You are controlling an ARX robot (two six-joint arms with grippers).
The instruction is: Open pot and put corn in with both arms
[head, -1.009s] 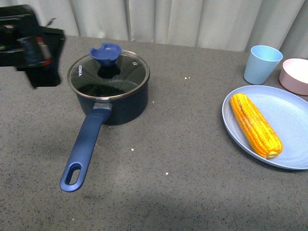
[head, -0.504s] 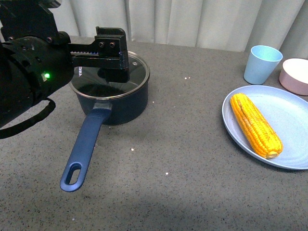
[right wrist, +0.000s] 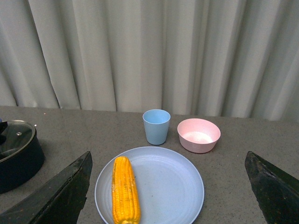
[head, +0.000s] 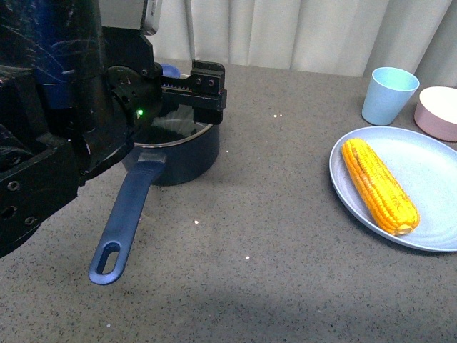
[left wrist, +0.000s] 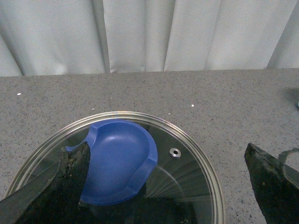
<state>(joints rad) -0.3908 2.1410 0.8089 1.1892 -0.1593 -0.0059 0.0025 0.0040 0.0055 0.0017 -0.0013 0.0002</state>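
The dark blue pot (head: 182, 158) stands at the back left of the table, its long handle (head: 125, 214) pointing toward me. My left gripper (head: 197, 94) hangs open over it and hides most of the lid. In the left wrist view the glass lid (left wrist: 189, 179) with its blue knob (left wrist: 119, 161) lies below the open left gripper (left wrist: 166, 145); the knob sits close to one finger (left wrist: 70, 186). The corn (head: 378, 184) lies on a light-blue plate (head: 435, 168) at the right. My right gripper (right wrist: 168, 154) is open, well above the corn (right wrist: 125, 189), and is out of the front view.
A light-blue cup (head: 389, 94) and a pink bowl (head: 439, 113) stand behind the plate at the far right. Grey curtains hang behind the table. The bulky left arm (head: 57, 121) fills the front view's left side. The right wrist view shows the pot (right wrist: 18, 156) at its edge.
My left arm has swung in from the far left and moved over the pot, now covering the lid and knob in the front view. Pot, corn and plate have not moved.
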